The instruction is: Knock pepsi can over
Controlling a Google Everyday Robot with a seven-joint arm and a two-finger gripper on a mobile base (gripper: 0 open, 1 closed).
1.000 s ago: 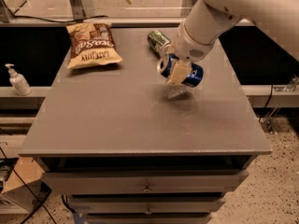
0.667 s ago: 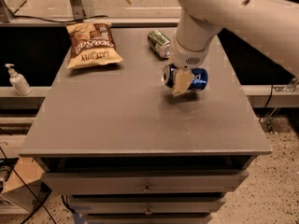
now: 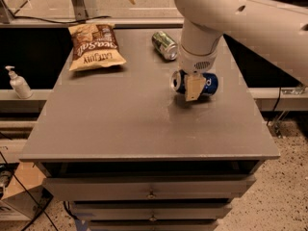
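The pepsi can [image 3: 210, 83] is dark blue with a silver top. It lies on its side on the grey table [image 3: 134, 124], right of centre, with the top facing left. My gripper [image 3: 193, 86] hangs from the white arm straight down over the can's middle and covers part of it. It is at the can, touching it or very close.
A green-and-silver can [image 3: 164, 45] lies on its side just behind the pepsi can. A chip bag [image 3: 95, 46] lies at the back left. A soap bottle [image 3: 18, 83] stands on a ledge off the table's left. Drawers [image 3: 151, 189] are below the front edge.
The pepsi can was tilted at the gripper a second ago and now lies flat on its side on the table. The arm has swung over it and moved slightly right and down.
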